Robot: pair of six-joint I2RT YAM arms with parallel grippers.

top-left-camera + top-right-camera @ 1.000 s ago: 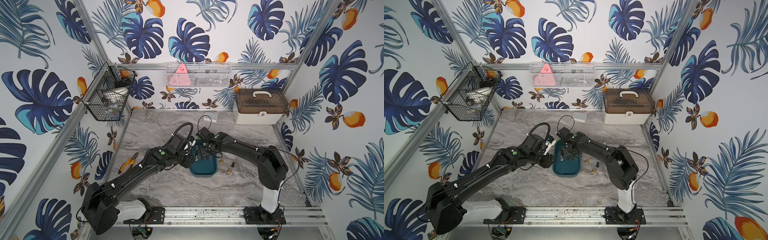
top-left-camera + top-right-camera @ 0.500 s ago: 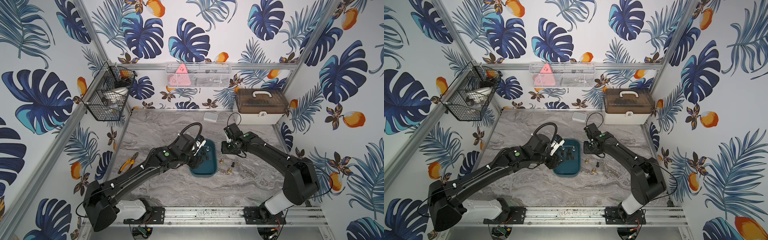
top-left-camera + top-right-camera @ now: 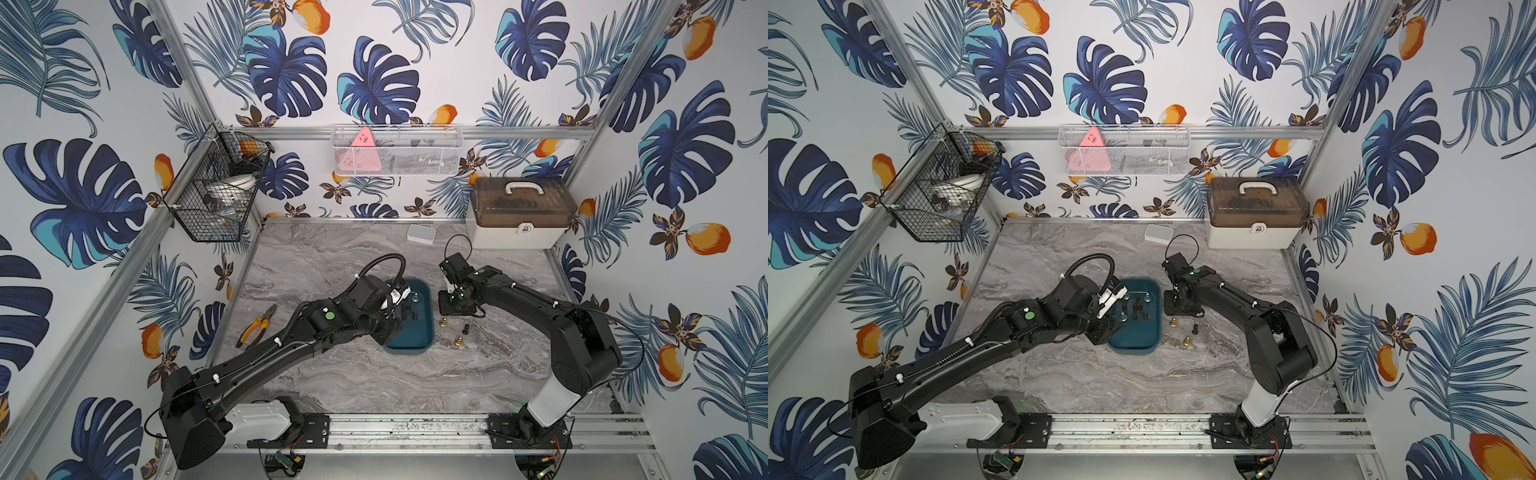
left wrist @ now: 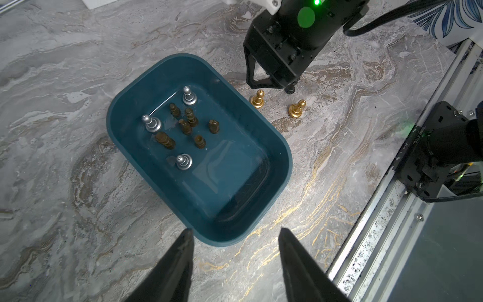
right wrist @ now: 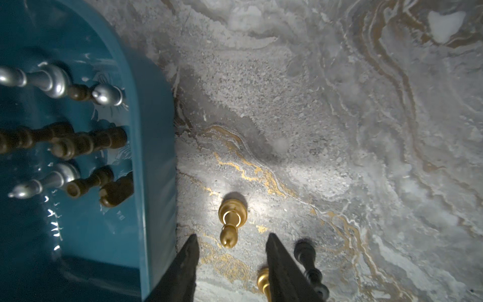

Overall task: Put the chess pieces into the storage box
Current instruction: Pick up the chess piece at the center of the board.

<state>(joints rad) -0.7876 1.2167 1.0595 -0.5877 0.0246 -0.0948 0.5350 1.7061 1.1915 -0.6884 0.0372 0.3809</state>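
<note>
Right gripper: jaws part-open and empty. An upright gold piece stands just ahead on the marble table, its top between the fingertips as the wrist sees it. A second gold piece and a dark piece stand beside one finger. Left gripper: jaws apart, empty, well above the rim of the storage box. Only the left wrist view shows the box's full contents: three silver pieces and several brown pieces. The moulded mark on its floor is too small to read. Only the top left view shows the yellow pliers.
</note>
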